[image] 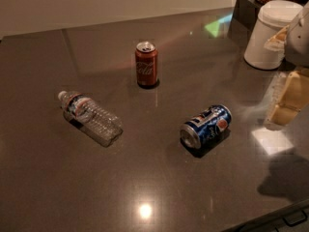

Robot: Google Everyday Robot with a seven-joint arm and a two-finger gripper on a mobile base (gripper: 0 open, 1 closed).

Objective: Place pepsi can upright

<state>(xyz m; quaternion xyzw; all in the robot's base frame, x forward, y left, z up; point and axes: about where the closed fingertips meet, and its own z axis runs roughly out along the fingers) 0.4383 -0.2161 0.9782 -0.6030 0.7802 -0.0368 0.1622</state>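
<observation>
The pepsi can (206, 126) lies on its side on the dark countertop, right of centre, with its silver top facing the front left. It is dark blue with a red, white and blue logo. My gripper (286, 103) hangs above the counter at the right edge of the view, to the right of the can and apart from it. It holds nothing that I can see.
A red-brown cola can (146, 64) stands upright behind the pepsi can. A clear water bottle (91, 117) lies on its side at the left. A white lidded container (268, 33) stands at the back right. The counter's front edge (270, 219) is near the bottom right.
</observation>
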